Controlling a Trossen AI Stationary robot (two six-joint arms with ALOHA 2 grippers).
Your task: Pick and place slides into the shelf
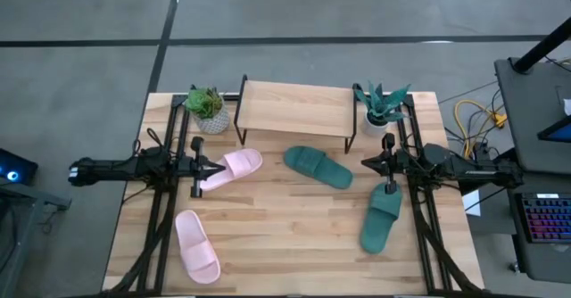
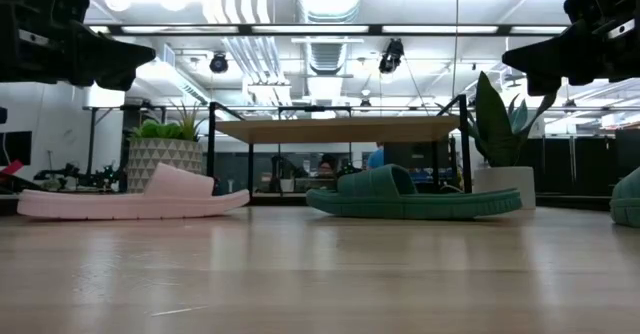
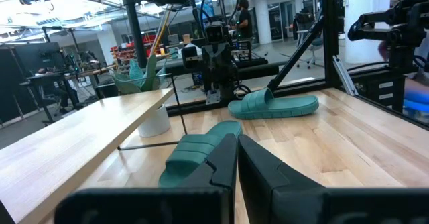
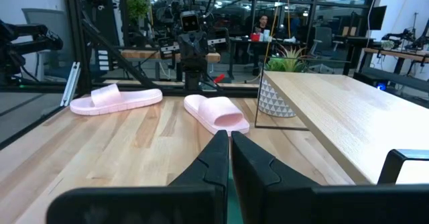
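Two pale pink slides (image 1: pixel 234 167) (image 1: pixel 196 246) and two teal slides (image 1: pixel 318 167) (image 1: pixel 382 219) lie sole-down on the wooden table. The shelf (image 1: pixel 294 106) stands at the far edge on thin black legs, with nothing on or under it. My left gripper (image 1: pixel 217 168) is shut and held level above the table at the left, over the heel of the nearer-to-shelf pink slide (image 4: pixel 216 113). My right gripper (image 1: pixel 366 162) is shut and level at the right, beside one teal slide (image 3: pixel 201 153). In the low view both grippers (image 2: pixel 130 66) (image 2: pixel 520 59) hang well clear of the tabletop.
A potted plant (image 1: pixel 207 111) stands at the shelf's left end and another (image 1: pixel 382 106) at its right end. Black arm frames run along the table's left and right edges. Bare wood lies between the slides in the middle and near part of the table (image 1: pixel 285 235).
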